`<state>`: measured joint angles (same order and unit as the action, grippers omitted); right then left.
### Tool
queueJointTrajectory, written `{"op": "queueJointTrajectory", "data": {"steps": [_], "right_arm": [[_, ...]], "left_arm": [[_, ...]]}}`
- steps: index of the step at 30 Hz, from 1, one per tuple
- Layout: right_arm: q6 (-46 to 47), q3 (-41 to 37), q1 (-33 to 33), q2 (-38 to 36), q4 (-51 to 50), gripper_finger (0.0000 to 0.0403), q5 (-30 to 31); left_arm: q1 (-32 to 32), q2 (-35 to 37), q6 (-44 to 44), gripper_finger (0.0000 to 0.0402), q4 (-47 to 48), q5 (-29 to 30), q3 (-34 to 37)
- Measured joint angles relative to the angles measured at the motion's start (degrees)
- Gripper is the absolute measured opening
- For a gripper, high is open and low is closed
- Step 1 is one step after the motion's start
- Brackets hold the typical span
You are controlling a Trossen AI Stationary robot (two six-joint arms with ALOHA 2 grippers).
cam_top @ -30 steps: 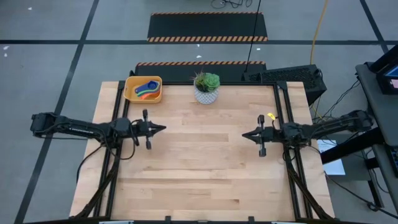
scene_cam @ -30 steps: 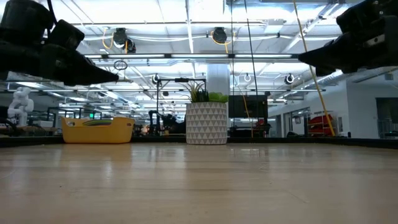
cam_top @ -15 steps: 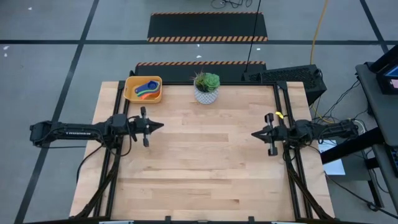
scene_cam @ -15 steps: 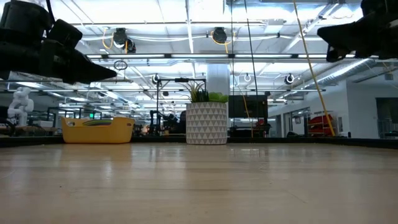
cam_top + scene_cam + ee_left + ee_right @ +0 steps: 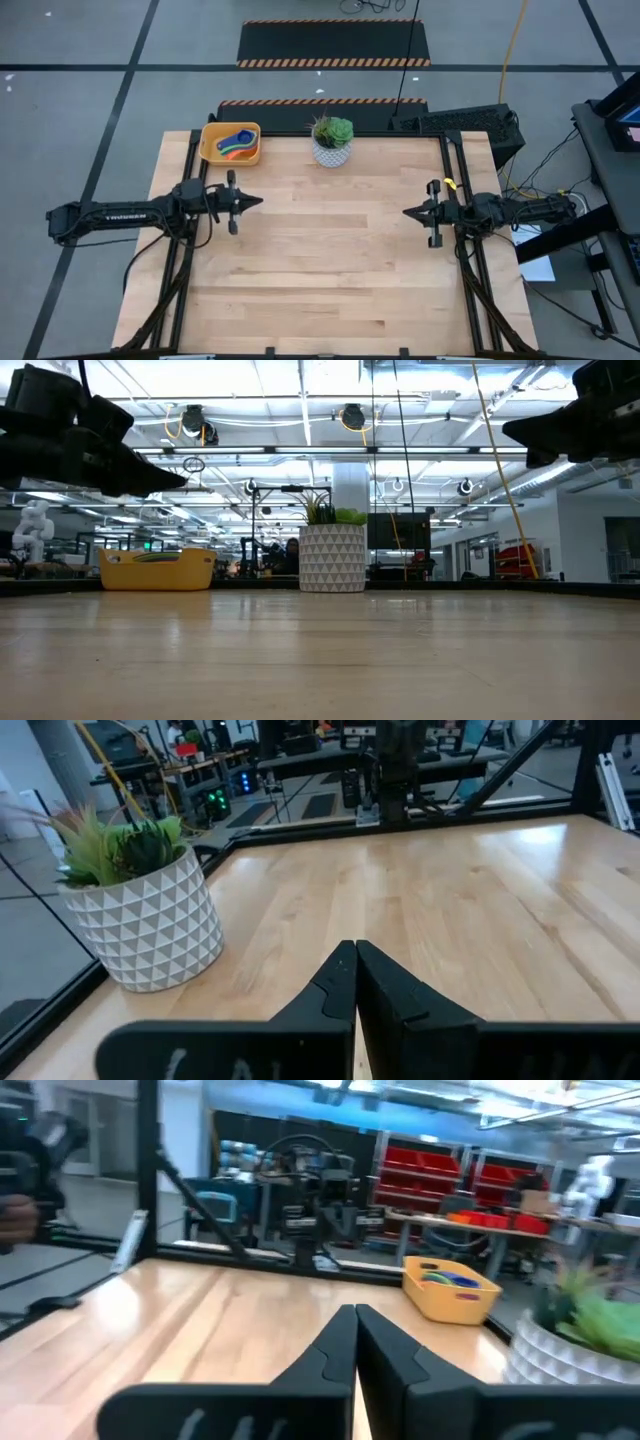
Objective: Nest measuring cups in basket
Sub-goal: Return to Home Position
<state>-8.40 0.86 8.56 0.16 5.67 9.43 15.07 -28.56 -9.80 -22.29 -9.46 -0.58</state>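
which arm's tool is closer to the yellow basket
The left arm's dark two-finger tool: it hangs on the same side as the small yellow-orange plastic basket; the right tool is across the table, past the white plant pot.

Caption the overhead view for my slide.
Both arms empty: left gripper and right gripper shut above the table, measuring cups stacked in the yellow basket near the potted plant.
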Motion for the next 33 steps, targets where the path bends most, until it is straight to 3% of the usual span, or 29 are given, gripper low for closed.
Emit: {"op": "queueJointTrajectory", "data": {"steps": [9, 16, 33], "right_arm": [[0.2, 0.0, 0.0, 0.0, 0.1, 0.0000, 1.0], [0.2, 0.0, 0.0, 0.0, 0.1, 0.0000, 1.0], [0.2, 0.0, 0.0, 0.0, 0.1, 0.0000, 1.0]], "left_arm": [[8.8, 5.0, -0.1, 0.0005, 5.1, -9.7, 0.0], [9.2, 8.4, 3.9, 0.0003, 8.9, -9.8, 0.0], [-14.0, 14.4, 4.2, 0.0001, 9.5, 12.9, 0.0]]}}
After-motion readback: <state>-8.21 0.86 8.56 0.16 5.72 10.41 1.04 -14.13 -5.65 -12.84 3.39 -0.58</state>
